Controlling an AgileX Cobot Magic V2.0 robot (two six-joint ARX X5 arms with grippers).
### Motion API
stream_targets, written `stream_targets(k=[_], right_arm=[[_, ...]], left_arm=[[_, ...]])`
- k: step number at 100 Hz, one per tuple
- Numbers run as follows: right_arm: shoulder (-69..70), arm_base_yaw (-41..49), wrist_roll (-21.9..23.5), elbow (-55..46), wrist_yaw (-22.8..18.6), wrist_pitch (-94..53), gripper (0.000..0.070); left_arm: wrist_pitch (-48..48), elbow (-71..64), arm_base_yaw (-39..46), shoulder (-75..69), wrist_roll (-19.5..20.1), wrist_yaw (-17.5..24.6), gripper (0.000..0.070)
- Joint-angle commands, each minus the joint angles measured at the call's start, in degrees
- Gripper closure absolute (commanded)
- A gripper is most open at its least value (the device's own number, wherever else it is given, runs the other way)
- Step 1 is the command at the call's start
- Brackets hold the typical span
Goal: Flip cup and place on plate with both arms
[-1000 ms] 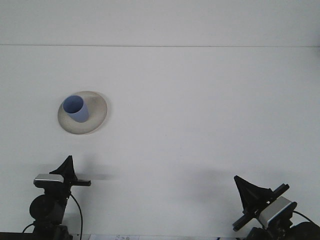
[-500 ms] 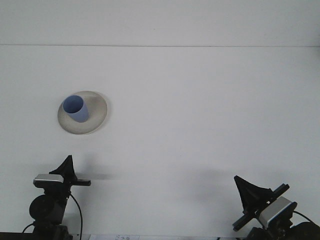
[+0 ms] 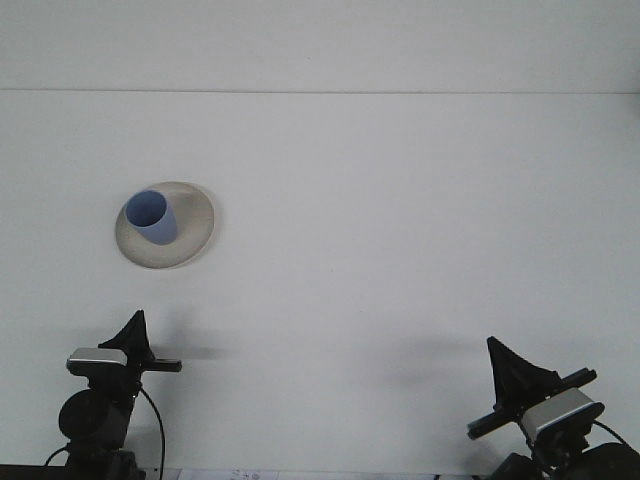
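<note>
Well, the white table fills nearly the whole front view, and everything else is best placed against the plate, which sits on it left of centre. Standing on the plate is the blue cup, upright with its open mouth facing up, set toward the plate's left part and not dead centre. Nothing else lies near the plate.

Both arms are low at the near edge of the table, well apart from the plate. The left gripper is directly nearer the camera than the plate, well short of it; the right gripper is far off to the plate's right and also at the near edge. Only one dark pointed finger shows clearly on each, seen from behind, so whether either pair of jaws is wide or narrow cannot be told (neither is holding anything, since the cup stands alone and no other object is about).

As to progress, the cup is mouth-up and resting on the plate with both arms clear of it, so the flip and the placing look done; what remains, if anything, seems only to be the arms parking.
</note>
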Motion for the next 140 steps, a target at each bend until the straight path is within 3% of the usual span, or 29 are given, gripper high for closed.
stream_targets(k=[1, 9, 24, 32, 52, 140], right_arm=[[0.1, -6.3, -0.8, -2.5, -0.4, 4.5, 0.0693], [0.1, -15.6, -0.7, -7.8, -4.4, 11.1, 0.0693], [0.0, -32.1, 2.2, -19.2, -19.6, 22.6, 0.0693], [-0.3, -37.6, 3.6, -24.5, -23.2, 26.6, 0.0693], [-2.8, -40.4, 4.2, -32.6, -20.9, 29.4, 0.0693], [-2.8, -40.4, 2.7, -32.6, -20.7, 26.3, 0.0693]], left_arm=[[0.8, -1.1, 0.0, -0.1, 0.0, -0.3, 0.0688], [0.8, -1.1, 0.0, -0.1, 0.0, -0.3, 0.0688], [0.8, -1.1, 0.0, -0.1, 0.0, -0.3, 0.0688], [0.8, -1.1, 0.0, -0.1, 0.0, -0.3, 0.0688], [0.8, -1.1, 0.0, -0.1, 0.0, -0.3, 0.0688], [0.8, -1.1, 0.0, -0.1, 0.0, -0.3, 0.0688]])
